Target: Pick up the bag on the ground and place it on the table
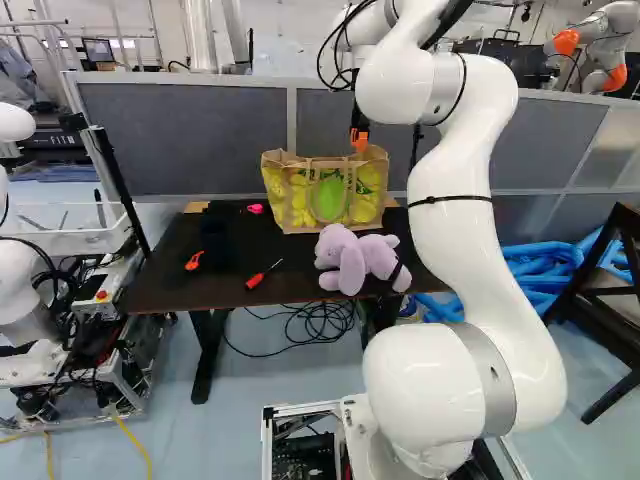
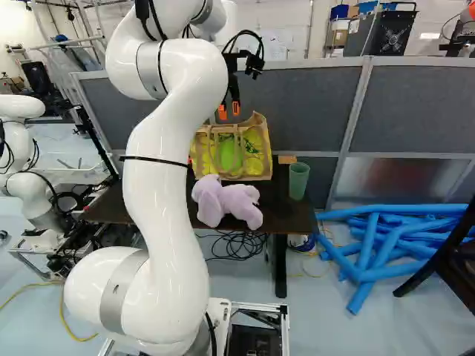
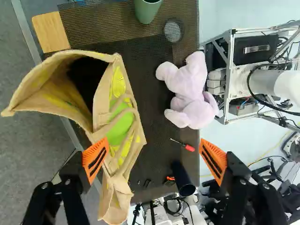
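Note:
In the right base view my gripper (image 2: 229, 111) is just above the tan bag (image 2: 231, 156), which has yellow sides and a green patch. The bag stands upright on the dark table (image 1: 165, 270), towards its far side. Seen from the wrist, the gripper (image 3: 154, 157) is open, its orange-padded fingers wide apart with nothing held. One finger overlaps the edge of the bag (image 3: 123, 123); whether they touch, I cannot tell. The bag's mouth gapes and its strap handles lie along the side.
A purple plush toy (image 1: 355, 260) lies in front of the bag. The table also bears a red screwdriver (image 3: 189, 147), a green cup (image 2: 298, 180) and a dark cylinder (image 3: 183, 178). A grey partition (image 2: 304, 96) rises behind; blue tubes (image 2: 364, 248) lie right. Another robot (image 1: 20, 280) stands left.

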### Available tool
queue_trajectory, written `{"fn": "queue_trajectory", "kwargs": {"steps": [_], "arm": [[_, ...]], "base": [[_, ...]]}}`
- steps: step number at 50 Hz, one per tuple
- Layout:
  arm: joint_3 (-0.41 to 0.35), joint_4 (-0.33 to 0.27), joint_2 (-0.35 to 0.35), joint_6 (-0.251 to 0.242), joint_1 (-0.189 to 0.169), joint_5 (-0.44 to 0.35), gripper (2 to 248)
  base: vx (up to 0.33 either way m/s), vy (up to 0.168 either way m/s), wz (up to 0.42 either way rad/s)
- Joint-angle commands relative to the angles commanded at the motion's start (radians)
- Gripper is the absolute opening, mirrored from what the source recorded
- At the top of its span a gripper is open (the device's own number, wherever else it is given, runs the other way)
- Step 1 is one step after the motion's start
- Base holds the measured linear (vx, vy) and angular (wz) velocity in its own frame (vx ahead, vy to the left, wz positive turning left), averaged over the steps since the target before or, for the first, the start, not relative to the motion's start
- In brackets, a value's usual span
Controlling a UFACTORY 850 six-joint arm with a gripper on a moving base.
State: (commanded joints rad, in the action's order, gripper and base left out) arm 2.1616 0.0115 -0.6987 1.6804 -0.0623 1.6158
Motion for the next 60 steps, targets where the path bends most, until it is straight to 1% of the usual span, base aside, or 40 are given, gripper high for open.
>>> {"fn": "queue_trajectory", "kwargs": {"steps": [16,26,45,60], "arm": [[0.000,0.000,0.000,0.000,0.000,0.000,247],[0.000,0.000,0.000,0.000,0.000,0.000,247],[0.000,0.000,0.000,0.000,0.000,0.000,247],[0.000,0.000,0.000,0.000,0.000,0.000,247]], "base": [[-0.001,0.000,0.000],[-0.071,-0.001,0.001],[-0.134,-0.001,0.003],[-0.183,-0.001,0.002]]}}
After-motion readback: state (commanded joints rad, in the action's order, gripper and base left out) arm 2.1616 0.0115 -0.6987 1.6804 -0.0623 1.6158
